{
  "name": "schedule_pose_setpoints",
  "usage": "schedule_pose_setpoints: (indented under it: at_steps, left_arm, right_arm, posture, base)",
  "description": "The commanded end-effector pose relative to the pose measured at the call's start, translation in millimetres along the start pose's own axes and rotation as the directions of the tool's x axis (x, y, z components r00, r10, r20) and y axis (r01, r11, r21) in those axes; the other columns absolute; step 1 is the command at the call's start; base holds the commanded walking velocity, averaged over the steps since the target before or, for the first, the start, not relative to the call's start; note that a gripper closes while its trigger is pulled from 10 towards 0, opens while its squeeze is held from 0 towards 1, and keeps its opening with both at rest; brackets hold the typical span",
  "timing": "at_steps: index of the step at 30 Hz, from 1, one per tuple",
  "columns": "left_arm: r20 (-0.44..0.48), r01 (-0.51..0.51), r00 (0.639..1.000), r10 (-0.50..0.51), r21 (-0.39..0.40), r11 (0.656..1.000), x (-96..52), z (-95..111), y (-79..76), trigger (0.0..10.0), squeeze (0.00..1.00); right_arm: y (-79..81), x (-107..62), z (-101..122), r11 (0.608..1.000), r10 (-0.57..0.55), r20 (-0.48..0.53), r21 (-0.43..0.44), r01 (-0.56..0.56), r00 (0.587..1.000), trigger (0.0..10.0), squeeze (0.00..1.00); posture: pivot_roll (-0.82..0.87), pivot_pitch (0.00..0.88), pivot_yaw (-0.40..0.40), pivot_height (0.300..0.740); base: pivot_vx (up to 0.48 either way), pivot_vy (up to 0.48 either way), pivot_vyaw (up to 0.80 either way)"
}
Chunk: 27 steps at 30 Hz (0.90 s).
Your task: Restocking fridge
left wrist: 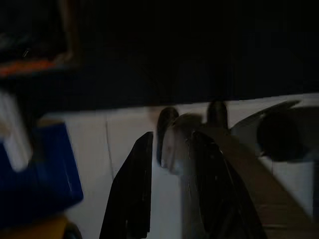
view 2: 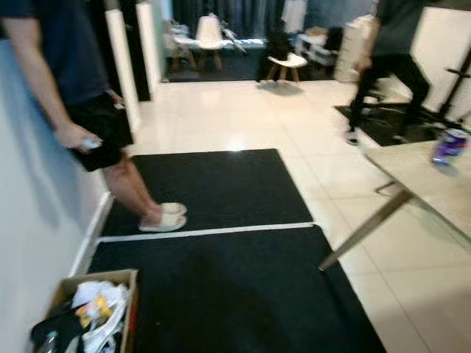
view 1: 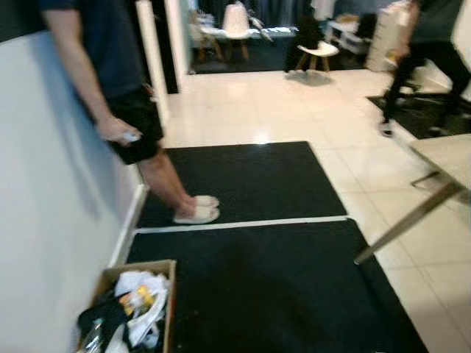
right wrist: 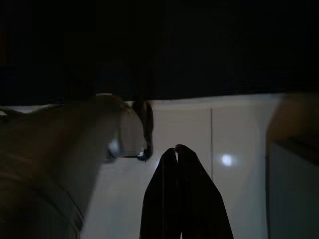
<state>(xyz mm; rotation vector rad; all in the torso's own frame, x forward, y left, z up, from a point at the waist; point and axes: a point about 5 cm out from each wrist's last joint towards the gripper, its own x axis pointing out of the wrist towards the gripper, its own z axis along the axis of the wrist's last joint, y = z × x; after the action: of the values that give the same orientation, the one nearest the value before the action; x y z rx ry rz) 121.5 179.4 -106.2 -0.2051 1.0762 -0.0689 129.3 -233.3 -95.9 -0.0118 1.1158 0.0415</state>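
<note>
A blue and purple drink can (view 2: 449, 145) stands on the pale table (view 2: 423, 184) at the right. At the lower left an open cardboard box (view 1: 165, 294) holds several packets and a bottle. Both arms hang low over the floor. In the dark left wrist view my left gripper (left wrist: 172, 135) has its two black fingers apart, with nothing clearly between them. In the right wrist view the right gripper (right wrist: 175, 148) has its fingers pressed together above white tiles.
A person (view 1: 110, 73) in dark clothes and white slippers stands against the white wall (view 1: 44, 220) at the left. Another person (view 1: 427, 44) moves at the back right. Two black mats (view 1: 250, 287) cover the tiled floor. The table's slanted leg (view 1: 412, 220) reaches the mat's edge. Chairs (view 1: 316, 48) stand far back.
</note>
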Motion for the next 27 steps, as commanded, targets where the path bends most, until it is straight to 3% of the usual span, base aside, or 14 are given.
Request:
schedule_pose_setpoints:
  at_steps: [1,22,27]
  left_arm:
    - [-0.011,-0.008,1.000,0.008,0.008,1.000,-1.8,-4.5,3.1,10.0,0.00]
    - [-0.013,-0.001,1.000,0.001,0.014,1.000,-1.6,-4.5,2.5,10.0,0.00]
    - [-0.013,-0.001,1.000,0.001,0.016,1.000,-1.7,-4.2,2.8,10.0,0.00]
  right_arm:
    - [4.3,2.0,7.5,1.000,0.015,0.021,-0.010,-0.015,1.000,10.0,0.00]
    - [5.7,2.4,5.5,1.000,0.012,0.005,-0.001,-0.012,1.000,10.0,0.00]
    - [6.9,2.6,3.9,1.000,0.017,-0.011,0.016,-0.017,1.000,10.0,0.00]
  posture:
    - [-0.08,0.000,0.009,0.740]
    - [-0.08,0.000,0.009,0.740]
    - [-0.08,0.000,0.012,0.740]
  base:
    - [0.405,0.000,0.00]
    - [0.417,0.000,0.00]
    - [0.422,0.000,-0.80]
